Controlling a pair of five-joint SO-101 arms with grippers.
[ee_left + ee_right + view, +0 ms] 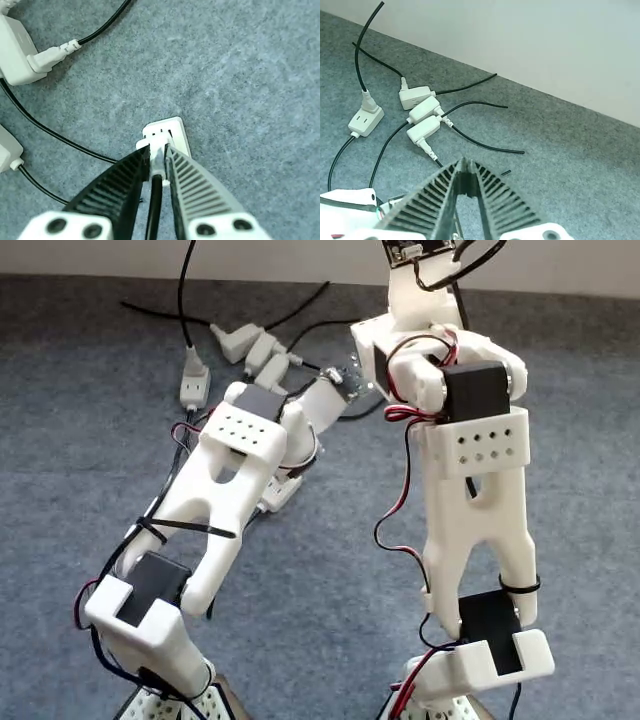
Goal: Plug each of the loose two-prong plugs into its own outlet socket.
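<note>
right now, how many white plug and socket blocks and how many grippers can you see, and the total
white plug and socket blocks: 5, four lying free, one more under the plug in the left gripper
grippers: 2, left gripper and right gripper
total: 7

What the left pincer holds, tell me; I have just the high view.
Observer: The left pincer is shut on a white plug with a black cord.
Operator: Say where the plug is.
Observer: Its front meets a white socket on the carpet; whether the prongs are in, I cannot tell.
Operator: Now report the other arm.
Observer: The right pincer is shut and empty.
</note>
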